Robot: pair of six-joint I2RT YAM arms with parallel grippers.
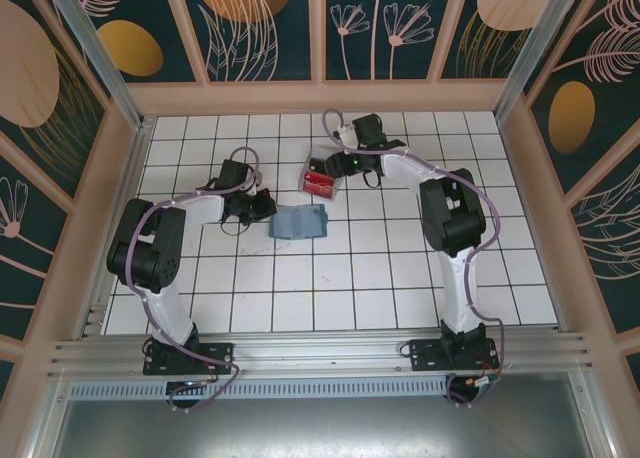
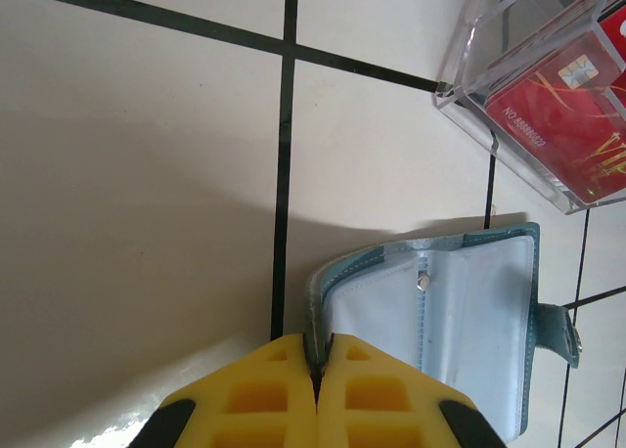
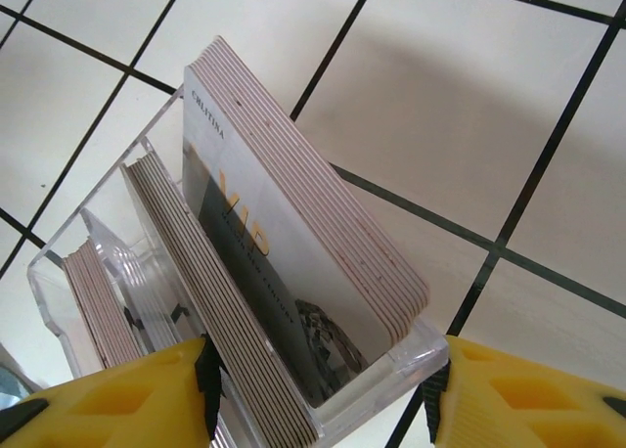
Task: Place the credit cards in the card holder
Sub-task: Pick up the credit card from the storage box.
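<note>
Red card (image 2: pixel 553 115), at 2 o'clock in the left wrist view: we read gold "VIP" and white "NO 8888…"; later digits unclear.
Pale card (image 3: pixel 259 223), right wrist view: we read gold "VIP"; the small word at its 11 o'clock corner is "CHLITINA".

Bright diffuse overhead light; soft broad shadows on tiled floor (image 2: pixel 147 174); wrist views sharp.

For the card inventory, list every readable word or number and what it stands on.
"VIP", gold, on the pale card in the clear tray.
"VIP", partly cut off, on the red card.
"NO" then digits, same red card: "8888…", later digits too blurred.
Top word on the pale card: "CHLITINA".
</note>
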